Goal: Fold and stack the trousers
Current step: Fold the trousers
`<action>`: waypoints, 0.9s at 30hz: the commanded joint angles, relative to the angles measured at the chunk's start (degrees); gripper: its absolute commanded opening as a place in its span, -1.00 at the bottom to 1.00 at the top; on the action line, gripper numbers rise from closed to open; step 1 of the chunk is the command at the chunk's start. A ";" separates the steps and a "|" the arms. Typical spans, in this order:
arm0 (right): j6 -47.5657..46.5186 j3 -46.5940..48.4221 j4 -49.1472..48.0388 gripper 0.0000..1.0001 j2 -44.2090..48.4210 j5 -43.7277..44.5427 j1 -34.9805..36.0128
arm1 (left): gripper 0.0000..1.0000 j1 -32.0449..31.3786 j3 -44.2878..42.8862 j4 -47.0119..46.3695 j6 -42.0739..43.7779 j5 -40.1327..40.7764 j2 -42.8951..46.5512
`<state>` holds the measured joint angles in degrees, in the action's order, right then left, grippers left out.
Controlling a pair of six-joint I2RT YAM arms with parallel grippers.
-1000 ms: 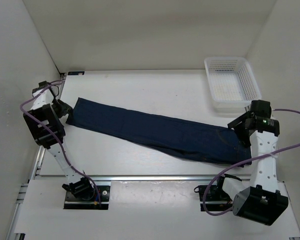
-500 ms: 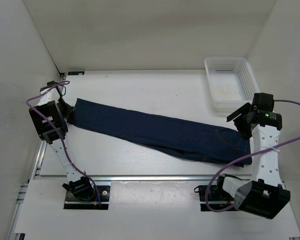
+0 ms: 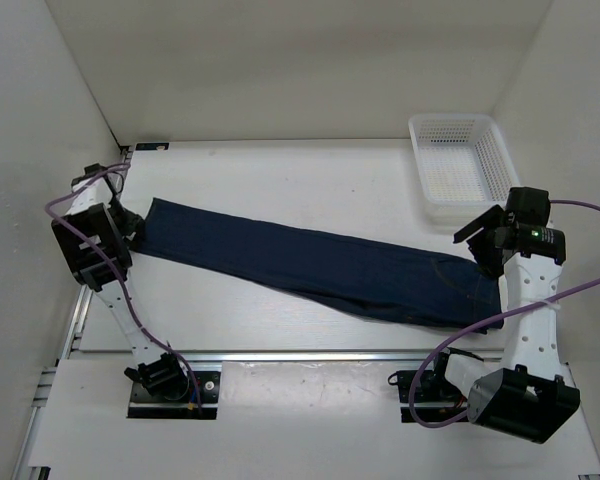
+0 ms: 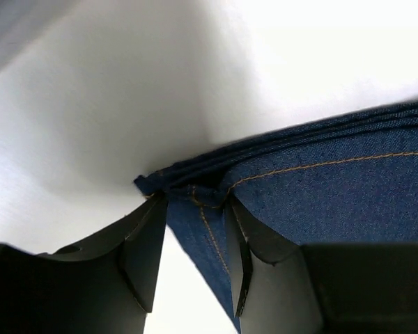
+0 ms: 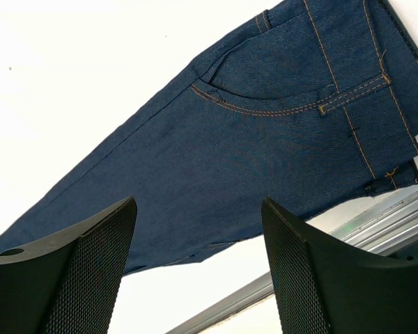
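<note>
Grip: left end effector (image 4: 194, 203) is part open around trousers (image 3: 320, 265) hem; right end effector (image 5: 197, 209) hangs open over waist. Clamp waist before lifting.

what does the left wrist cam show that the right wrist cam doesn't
Only left wrist: the left jaws part open around the hem corner of the trousers. Only right wrist: the right jaws open over the waist end, a pocket, the metal rail. Both: navy denim with orange stitching on the white table.

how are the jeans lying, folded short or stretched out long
Stretched out long: the jeans lie as one strip across the table, hem left, waistband right.
</note>
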<state>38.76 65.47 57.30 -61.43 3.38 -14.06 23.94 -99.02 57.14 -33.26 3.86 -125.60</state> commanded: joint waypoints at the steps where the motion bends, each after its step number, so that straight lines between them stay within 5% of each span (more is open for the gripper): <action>1: -0.62 2.64 1.24 0.54 -0.18 -1.44 0.27 | 0.00 1.37 2.16 -1.69 0.64 3.61 6.16; 3: -0.62 2.64 1.24 0.54 -0.18 -2.14 0.27 | 0.00 1.37 2.95 -2.38 0.65 4.14 6.16; 6: -0.62 2.64 0.71 0.54 -0.80 -3.46 0.27 | 0.53 1.37 4.28 -2.92 0.65 4.14 6.68; 16: -0.62 2.12 0.19 0.54 -0.80 -3.99 0.27 | 0.73 1.37 7.17 -4.05 2.31 2.91 9.41; 27: -0.62 3.17 0.71 0.54 -0.28 -3.38 0.27 | 0.45 1.37 8.50 -6.52 2.32 1.50 5.29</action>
<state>38.76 65.93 57.30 -62.26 0.45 -14.06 25.30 -91.05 52.18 -31.31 5.93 -121.19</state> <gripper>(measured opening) 0.769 0.737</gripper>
